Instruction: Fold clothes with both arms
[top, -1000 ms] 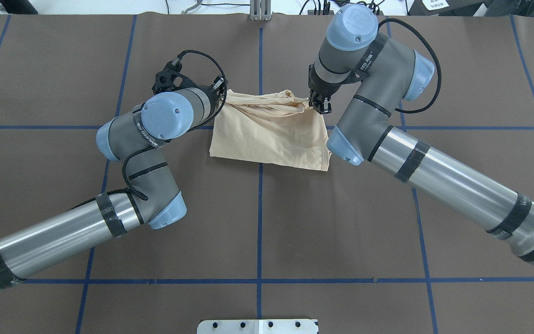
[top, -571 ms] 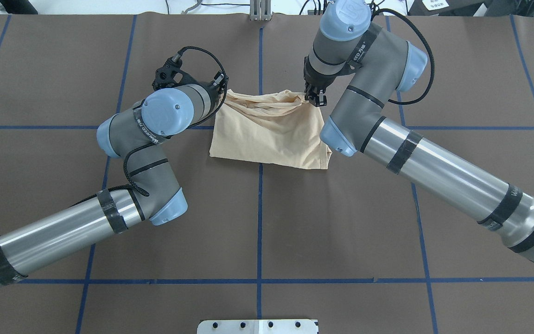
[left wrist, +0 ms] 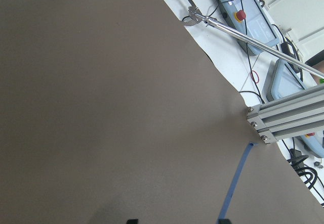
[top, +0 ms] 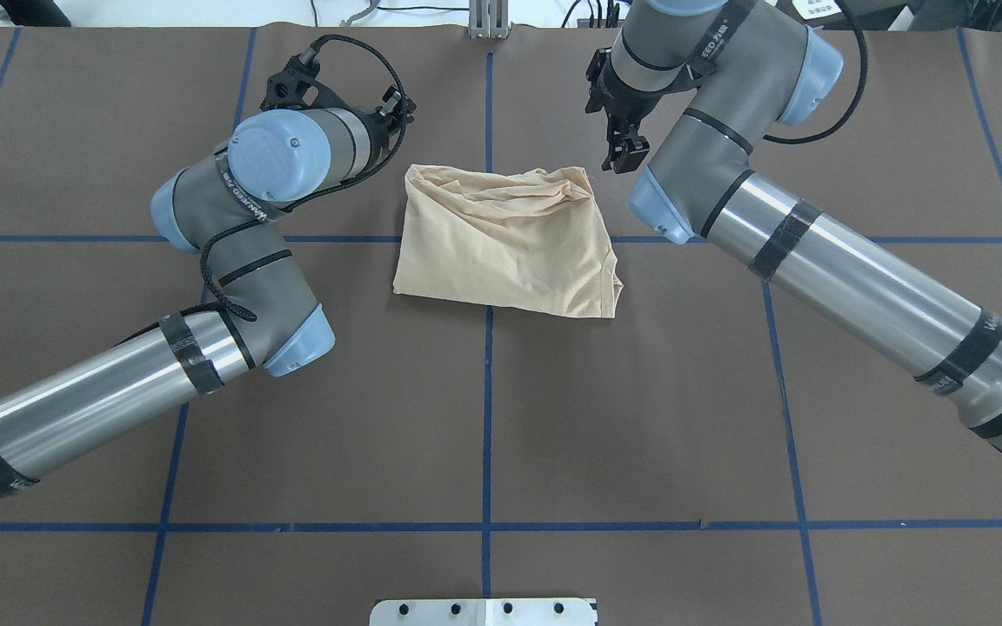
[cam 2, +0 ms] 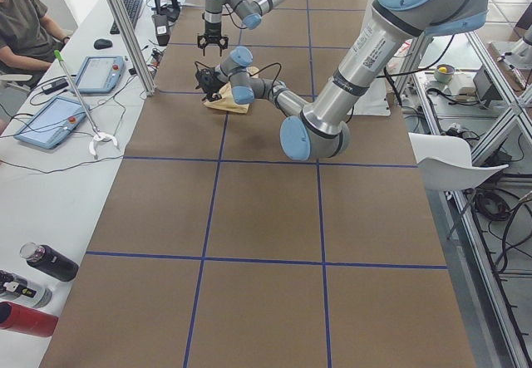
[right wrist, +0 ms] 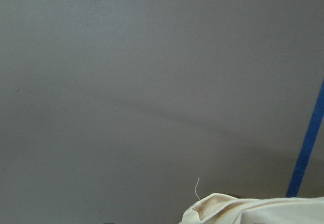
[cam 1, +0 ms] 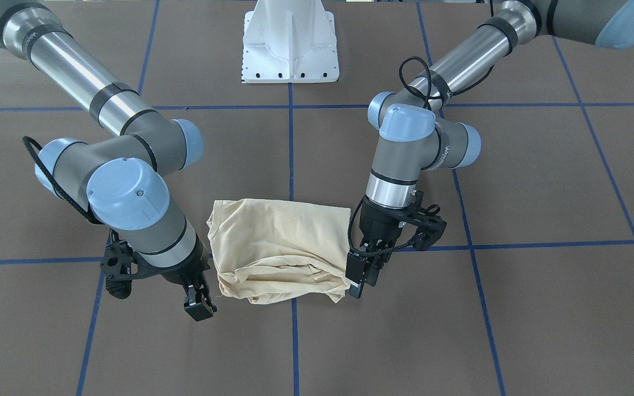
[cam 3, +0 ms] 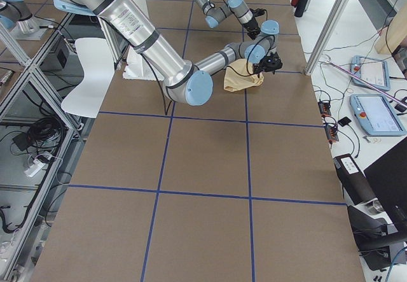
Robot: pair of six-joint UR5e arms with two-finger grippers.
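Overhead exterior showed the folded T-shirt (top: 505,243) lying loose, right gripper (top: 625,156) and left gripper (cam 1: 362,281) both spread, empty; fold apparently finished, next likely smoothing or retreat.

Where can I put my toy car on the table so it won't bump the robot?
The wide table patch between the shirt, left arm, right arm and the white base plate is bare. The far corners outside each arm are bare too. Crowded: beside the shirt, where the left gripper and right gripper hang close.
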